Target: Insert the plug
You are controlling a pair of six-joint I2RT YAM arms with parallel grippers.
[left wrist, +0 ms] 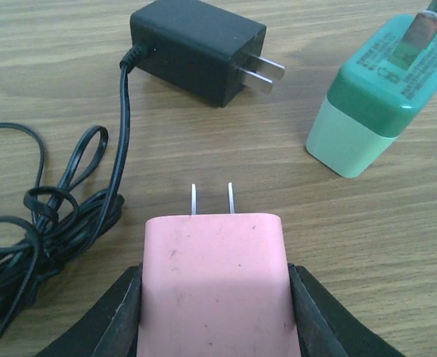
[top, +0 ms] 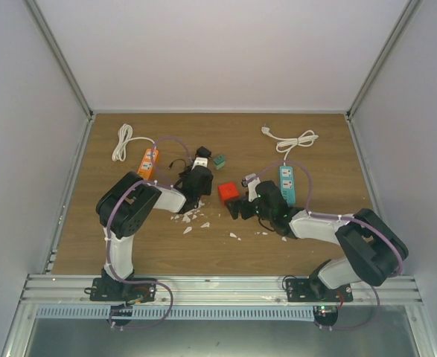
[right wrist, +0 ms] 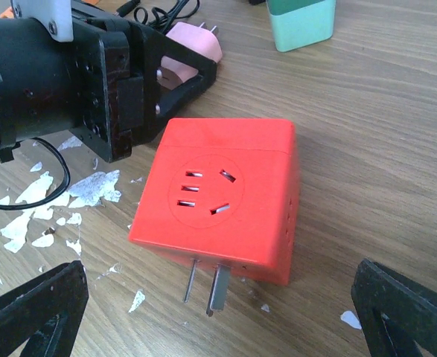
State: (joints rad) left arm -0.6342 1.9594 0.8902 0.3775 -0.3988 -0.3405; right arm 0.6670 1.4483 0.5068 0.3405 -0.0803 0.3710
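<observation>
My left gripper [left wrist: 214,301] is shut on a pink two-prong plug [left wrist: 214,279], its black fingers [left wrist: 121,316] pressed on both sides and the prongs pointing away over the wooden table. The pink plug also shows in the right wrist view [right wrist: 196,41]. A red cube socket adapter [right wrist: 222,197] lies on the table with its socket face up and its prongs toward my right gripper [right wrist: 218,327], which is open wide around it without touching. In the top view the red cube [top: 228,192] sits between the left gripper [top: 202,167] and the right gripper [top: 239,201].
A black adapter [left wrist: 196,48] with a tangled cord and a green cube adapter [left wrist: 378,97] lie ahead of the pink plug. An orange power strip [top: 148,162] lies at the back left and a teal one [top: 287,184] at the right. White scraps [top: 192,217] litter the table.
</observation>
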